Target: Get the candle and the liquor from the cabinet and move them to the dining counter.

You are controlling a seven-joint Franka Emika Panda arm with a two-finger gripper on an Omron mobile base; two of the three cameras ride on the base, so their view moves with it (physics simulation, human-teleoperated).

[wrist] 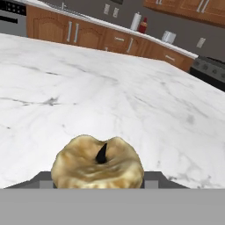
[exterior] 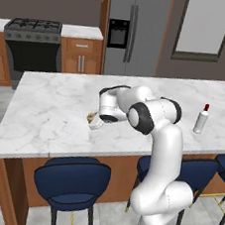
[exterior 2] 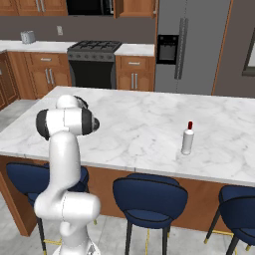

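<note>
Holding the candle (wrist: pixel 97 162) between the jaws of the gripper (exterior: pixel 95 121), low over the dining counter (exterior: pixel 49 116), toward the table's near edge and left of its middle as the left base view gives it; jaws clenched on the candle rather than released, judging by how the tan-gold lump with its dark wick is sitting right at the bottom of the hand view against the finger tips. Keeping it close above the marble, probably so that it can be set down upright without toppling; whether its base is already touching the top cannot be told. Reaching forward and down with the elbow folded, which is hiding the gripper behind the arm in the right base view. Standing the liquor (exterior: pixel 201 118) upright well apart to the right, nearer the table's right end and back from the near edge, red cap up, apparently already delivered and left clear of the arm's sweep. Sitting under the near edge, navy stools (exterior: pixel 71 179); behind, a stove (exterior: pixel 33 30) and a grey fridge (exterior: pixel 132 32). Showing no readable brand, label or writing on bottle or candle.
</note>
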